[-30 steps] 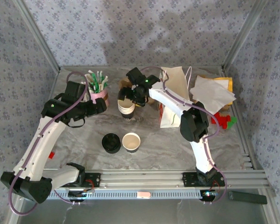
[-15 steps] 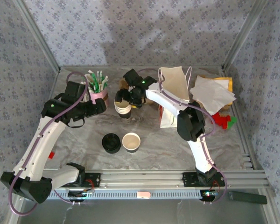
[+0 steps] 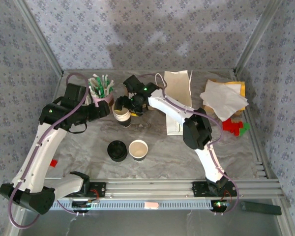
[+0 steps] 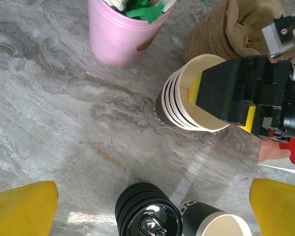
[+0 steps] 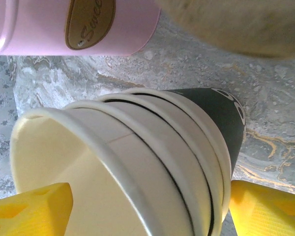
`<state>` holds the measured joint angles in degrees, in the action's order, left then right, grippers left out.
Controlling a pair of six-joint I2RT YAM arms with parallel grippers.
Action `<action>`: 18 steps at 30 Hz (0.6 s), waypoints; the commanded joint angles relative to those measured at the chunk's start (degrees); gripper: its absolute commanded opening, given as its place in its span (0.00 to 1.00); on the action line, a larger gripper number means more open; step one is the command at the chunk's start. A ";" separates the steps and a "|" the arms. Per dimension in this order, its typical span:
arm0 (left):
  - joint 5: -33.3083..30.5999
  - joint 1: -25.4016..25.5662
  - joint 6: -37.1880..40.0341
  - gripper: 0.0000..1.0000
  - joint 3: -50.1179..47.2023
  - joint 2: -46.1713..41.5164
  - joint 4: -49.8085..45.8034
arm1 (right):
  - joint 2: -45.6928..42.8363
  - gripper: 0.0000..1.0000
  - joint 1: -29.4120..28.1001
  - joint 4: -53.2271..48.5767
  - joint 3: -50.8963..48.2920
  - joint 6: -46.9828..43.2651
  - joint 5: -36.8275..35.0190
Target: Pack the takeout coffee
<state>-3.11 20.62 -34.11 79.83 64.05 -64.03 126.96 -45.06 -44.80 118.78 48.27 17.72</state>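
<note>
Right claw (image 3: 122, 104) is open around the tilted cup stack (image 3: 122, 116) upper-centre; it's probably tipping over soon. Left claw (image 4: 147, 196) is hanging apart.

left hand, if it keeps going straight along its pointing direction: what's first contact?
Probably bare tabletop: the left hand looks down at open marble between its yellow fingers. The pile of black lids sits low in that gap and might be met first; depth is unclear.

I see a pink cup of sticks (image 3: 102, 92) near the table's (image 3: 83, 147) far-left corner, white napkins (image 3: 223, 98) far right.
</note>
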 commanded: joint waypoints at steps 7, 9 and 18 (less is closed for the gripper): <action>-1.02 -0.38 0.89 1.00 1.56 -1.04 -1.54 | 1.28 0.81 -0.64 -0.04 1.98 0.60 1.87; -1.06 -0.43 0.89 1.00 1.50 -1.04 -1.62 | 1.28 0.81 -0.81 0.07 2.14 0.60 2.06; -0.98 -0.50 1.27 1.00 1.90 -0.99 -1.80 | -2.45 0.90 -0.49 -3.11 1.85 -1.55 -0.74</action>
<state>-3.11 20.62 -33.85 79.85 64.05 -64.51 127.39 -45.43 -45.19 118.87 48.01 18.20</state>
